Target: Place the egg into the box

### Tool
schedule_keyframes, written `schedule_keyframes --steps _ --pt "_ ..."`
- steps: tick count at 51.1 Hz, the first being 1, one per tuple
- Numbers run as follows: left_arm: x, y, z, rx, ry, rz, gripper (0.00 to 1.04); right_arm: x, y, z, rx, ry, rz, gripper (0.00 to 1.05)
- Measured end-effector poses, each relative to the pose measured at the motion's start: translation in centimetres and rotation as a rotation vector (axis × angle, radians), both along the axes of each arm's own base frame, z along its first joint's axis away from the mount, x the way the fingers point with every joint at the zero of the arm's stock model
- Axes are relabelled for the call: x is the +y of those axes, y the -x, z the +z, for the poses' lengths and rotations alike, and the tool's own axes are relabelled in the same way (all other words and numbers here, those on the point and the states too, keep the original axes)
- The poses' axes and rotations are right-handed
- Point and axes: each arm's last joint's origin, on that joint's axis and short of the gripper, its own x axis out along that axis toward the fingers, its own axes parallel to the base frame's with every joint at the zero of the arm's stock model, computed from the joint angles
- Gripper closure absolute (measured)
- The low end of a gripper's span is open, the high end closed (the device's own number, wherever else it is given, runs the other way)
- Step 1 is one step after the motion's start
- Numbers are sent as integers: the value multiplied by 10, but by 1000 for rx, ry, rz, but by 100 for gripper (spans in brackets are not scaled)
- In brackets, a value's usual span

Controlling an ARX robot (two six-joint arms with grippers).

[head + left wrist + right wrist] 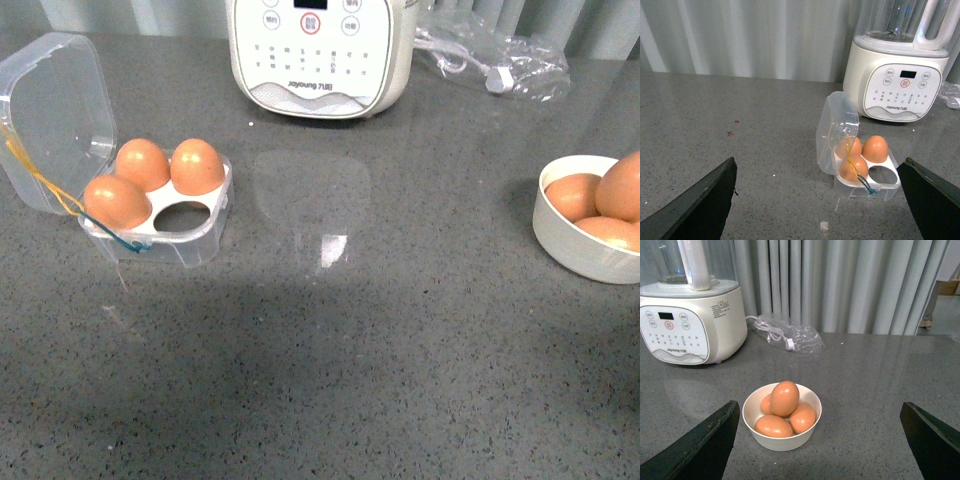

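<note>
box [185, 245] lid was hinged back, frame left, exposing the last hole (three filled); egg [622, 185] topped bowl [580, 255], frame right; left gripper [820, 161], right gripper [820, 403] gaped wide, empty.

On the speckled grey bench [400, 380], a white Joyoung blender [318, 55] stands at the back, a clear bag of white cable [500, 65] just right of it, and a round white bowl [565, 247] at the right edge.
</note>
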Motion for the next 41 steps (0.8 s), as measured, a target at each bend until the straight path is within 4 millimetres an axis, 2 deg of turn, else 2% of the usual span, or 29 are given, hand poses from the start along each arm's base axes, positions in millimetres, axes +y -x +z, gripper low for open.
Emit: schedule_keyframes --steps 17,23,32,41 --pt "0 0 0 0 0 0 7 0 0 0 0 0 0 7" --pt "0 0 0 0 0 0 7 2 -8 2 44 175 -71 7" --pt "0 0 0 0 0 0 7 8 -36 22 135 243 -38 7" --pt "0 0 0 0 0 0 7 13 -77 32 315 227 42 7"
